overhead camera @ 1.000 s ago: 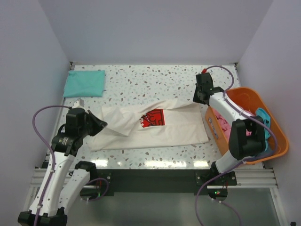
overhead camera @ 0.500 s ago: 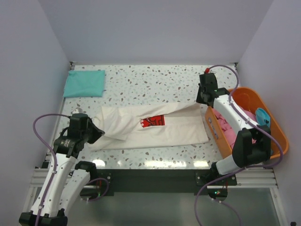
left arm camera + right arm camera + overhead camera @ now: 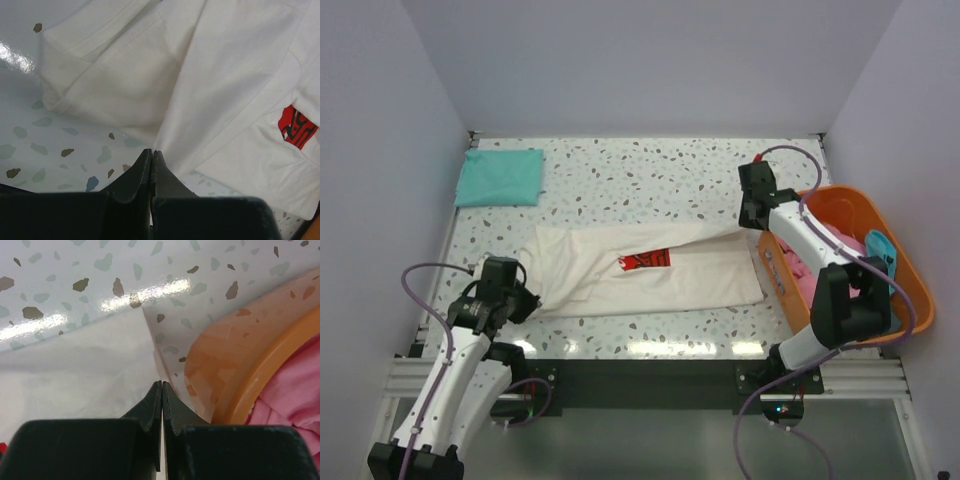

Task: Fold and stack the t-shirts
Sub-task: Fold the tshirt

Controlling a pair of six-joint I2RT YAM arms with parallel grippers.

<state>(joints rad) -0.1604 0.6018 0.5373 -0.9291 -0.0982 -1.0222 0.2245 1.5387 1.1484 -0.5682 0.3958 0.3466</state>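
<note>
Near the table's front-left edge, left gripper (image 3: pixel 527 303) low over the speckled table (image 3: pixel 650 165), fingers pressed together and clenched on the left end of the cream t-shirt (image 3: pixel 660 280); the wrist view shows cloth gathering into a pinch at the tips (image 3: pixel 151 153), with folds fanning away from it. Shirt lies lengthwise across the table's middle, folded into a long band, near edge roughly parallel to the front rail, a strip of bare table between them. Red print (image 3: pixel 645 260) only partly showing, tucked at a fold line near the centre. At the shirt's far-right corner, right gripper (image 3: pixel 751 224) points down, fingers closed; the cloth edge runs right into the tips (image 3: pixel 162 386), so it seems to hold that corner, though the grip itself is hidden. Just beside it, the orange basket (image 3: pixel 918 300) sits at the table's right edge, its wall close to the shirt's right end; pink t-shirt (image 3: pixel 798 268) and blue t-shirt (image 3: pixel 880 248) inside. Far-left corner: teal t-shirt (image 3: pixel 500 176), folded flat, well apart from the cream one. Open speckled surface runs along the far edge from the teal shirt to the right wall.
</note>
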